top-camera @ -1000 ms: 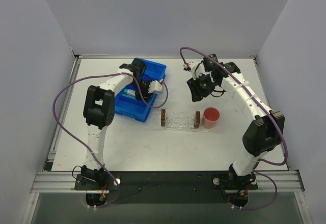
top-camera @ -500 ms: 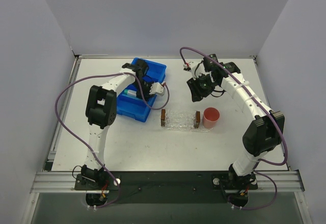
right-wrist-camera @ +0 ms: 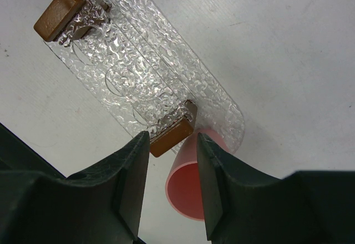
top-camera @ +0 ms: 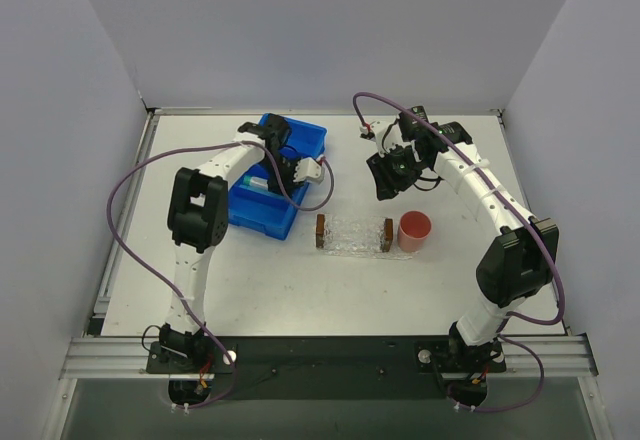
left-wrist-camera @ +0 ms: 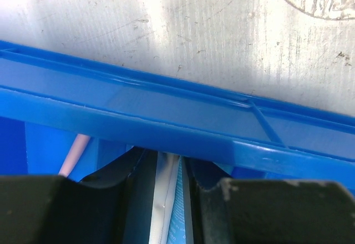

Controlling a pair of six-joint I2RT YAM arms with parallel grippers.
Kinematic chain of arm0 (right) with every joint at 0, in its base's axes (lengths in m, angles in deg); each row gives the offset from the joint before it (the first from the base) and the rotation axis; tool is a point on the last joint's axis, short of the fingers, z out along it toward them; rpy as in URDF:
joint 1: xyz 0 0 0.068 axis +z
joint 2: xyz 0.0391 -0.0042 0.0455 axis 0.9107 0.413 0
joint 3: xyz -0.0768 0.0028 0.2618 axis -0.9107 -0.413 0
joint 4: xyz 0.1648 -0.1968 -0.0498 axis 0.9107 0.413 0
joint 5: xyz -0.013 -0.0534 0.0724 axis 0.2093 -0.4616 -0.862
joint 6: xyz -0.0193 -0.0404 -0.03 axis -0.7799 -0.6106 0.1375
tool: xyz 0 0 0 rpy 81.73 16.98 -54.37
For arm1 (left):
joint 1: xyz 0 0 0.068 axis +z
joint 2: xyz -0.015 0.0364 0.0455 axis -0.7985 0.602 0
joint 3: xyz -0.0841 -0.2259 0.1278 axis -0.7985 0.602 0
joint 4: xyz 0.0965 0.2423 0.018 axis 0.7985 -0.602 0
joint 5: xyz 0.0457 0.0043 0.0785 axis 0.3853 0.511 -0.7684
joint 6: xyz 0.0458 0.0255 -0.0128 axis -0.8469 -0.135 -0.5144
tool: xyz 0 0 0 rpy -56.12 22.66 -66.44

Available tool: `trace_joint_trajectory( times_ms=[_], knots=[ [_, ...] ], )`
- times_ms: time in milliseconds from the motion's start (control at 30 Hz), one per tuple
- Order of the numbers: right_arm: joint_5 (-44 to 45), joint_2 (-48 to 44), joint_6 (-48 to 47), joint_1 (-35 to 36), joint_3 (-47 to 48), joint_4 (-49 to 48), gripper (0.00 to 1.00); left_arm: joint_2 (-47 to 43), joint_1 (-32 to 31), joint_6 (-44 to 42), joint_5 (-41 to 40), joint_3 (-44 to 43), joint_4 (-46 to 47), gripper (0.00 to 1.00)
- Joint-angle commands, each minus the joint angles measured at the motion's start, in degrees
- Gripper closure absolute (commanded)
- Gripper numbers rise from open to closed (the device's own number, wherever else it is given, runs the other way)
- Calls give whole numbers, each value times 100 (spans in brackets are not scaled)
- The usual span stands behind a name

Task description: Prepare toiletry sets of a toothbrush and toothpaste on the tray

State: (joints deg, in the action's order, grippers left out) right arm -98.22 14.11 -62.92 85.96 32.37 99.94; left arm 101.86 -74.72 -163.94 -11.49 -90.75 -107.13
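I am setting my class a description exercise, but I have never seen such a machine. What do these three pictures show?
Two white robot arms are bolted at the near edge of a table, each ending in a two-finger gripper. The overhead picture looks down from behind them; the other two come from cameras on the wrists. On the table stand a blue bin, a clear tray with brown end blocks and a pink cup on one end of it. The left gripper reaches into the bin, its fingers closing on a toothpaste tube; a pink toothbrush lies nearby in the bin. The right gripper hangs open and empty near the tray. The tray holds nothing but the cup yet.
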Motion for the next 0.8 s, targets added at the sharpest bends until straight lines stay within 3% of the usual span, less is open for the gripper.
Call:
trace_joint_trajectory(
  times_ms=[0,767],
  knots=[
    [-20,-128,-38,56,-11,110,65,-188,126,326,65,-149,-315,100],
    [-108,-58,41,91,103,110,65,-901,583,1302,698,-589,72,100]
  ],
)
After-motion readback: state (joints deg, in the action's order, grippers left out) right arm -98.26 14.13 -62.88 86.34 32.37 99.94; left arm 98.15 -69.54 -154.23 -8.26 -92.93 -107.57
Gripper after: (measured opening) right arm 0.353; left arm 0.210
